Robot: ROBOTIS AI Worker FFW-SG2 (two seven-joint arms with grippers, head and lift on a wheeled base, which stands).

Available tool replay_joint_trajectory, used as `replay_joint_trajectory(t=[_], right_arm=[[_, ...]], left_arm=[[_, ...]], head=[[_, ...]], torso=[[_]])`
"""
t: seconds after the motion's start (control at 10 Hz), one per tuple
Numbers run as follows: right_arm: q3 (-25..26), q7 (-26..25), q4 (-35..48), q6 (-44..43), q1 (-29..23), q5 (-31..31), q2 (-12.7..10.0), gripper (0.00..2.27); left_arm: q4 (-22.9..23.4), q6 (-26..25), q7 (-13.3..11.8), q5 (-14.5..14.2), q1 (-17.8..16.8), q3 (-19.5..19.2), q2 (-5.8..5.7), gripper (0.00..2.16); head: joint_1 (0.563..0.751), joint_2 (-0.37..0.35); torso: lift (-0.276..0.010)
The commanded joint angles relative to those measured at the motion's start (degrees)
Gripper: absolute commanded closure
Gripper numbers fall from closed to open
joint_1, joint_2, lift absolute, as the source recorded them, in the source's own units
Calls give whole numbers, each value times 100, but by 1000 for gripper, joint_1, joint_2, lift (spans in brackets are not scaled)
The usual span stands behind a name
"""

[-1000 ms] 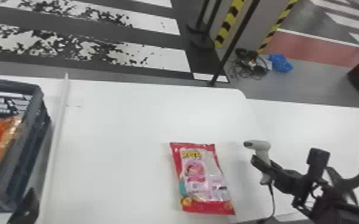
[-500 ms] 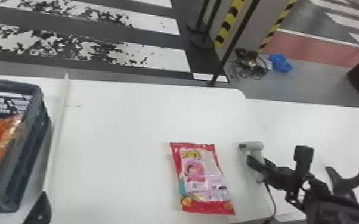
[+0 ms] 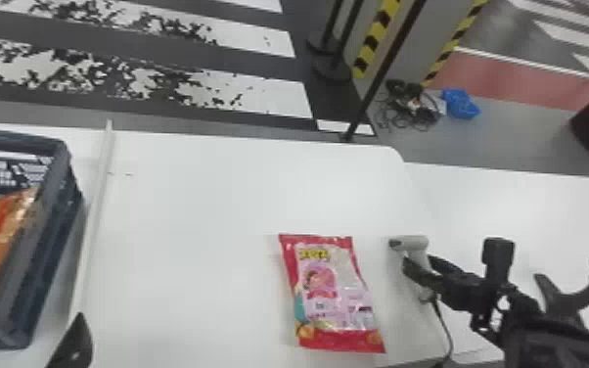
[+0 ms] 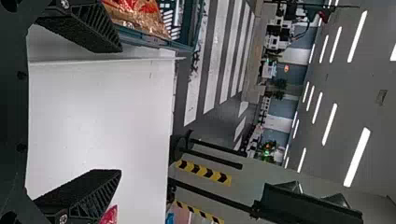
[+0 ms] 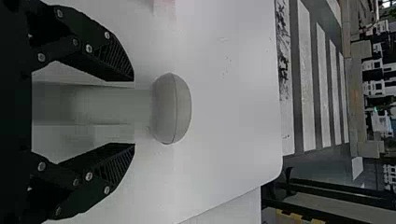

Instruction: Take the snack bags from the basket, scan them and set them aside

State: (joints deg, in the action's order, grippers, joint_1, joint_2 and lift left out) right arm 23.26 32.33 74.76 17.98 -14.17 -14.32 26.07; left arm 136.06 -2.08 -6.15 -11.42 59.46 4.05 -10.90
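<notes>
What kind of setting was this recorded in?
Probably an exhibition hall or demo space mocked up as a checkout: a scanner and a basket of snacks on white tables, with crosswalk-like stripes on the floor beyond.

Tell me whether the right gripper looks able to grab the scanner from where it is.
Probably yes: the right gripper is open, its fingers on either side of the scanner's handle, with nothing else between them.
</notes>
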Motion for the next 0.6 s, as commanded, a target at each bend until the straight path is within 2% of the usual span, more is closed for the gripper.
replay_joint_trajectory(t=[0.0,0.1,0.2,0.3,0.4,0.5], right_arm=[[346,-51,847,589,-306,-18,-23,63],[663,-16,1612,1433,-526,-106,-32,63],[918,291,2183,2558,-534,-220,21,66],[997,564,2570,3454,-526,-360,196,66],[997,951,2631,4280,-332,-563,355,66],[909,1293,2631,4895,-157,-563,381,63]], left_arm=[[-27,0,0,43,-13,8,-8,70],[-45,-17,0,43,-57,-1,-8,70],[-80,-17,-9,43,-92,8,-17,70],[-124,-17,-27,43,-136,8,-43,70],[-159,-17,-27,43,-163,17,-61,70],[-229,-17,-18,43,-207,17,-87,70]], head=[[695,-350],[695,-350],[695,-350],[695,-350],[695,-350],[695,-350]], torso=[[-75],[-75],[-75],[-75],[-75],[-75]])
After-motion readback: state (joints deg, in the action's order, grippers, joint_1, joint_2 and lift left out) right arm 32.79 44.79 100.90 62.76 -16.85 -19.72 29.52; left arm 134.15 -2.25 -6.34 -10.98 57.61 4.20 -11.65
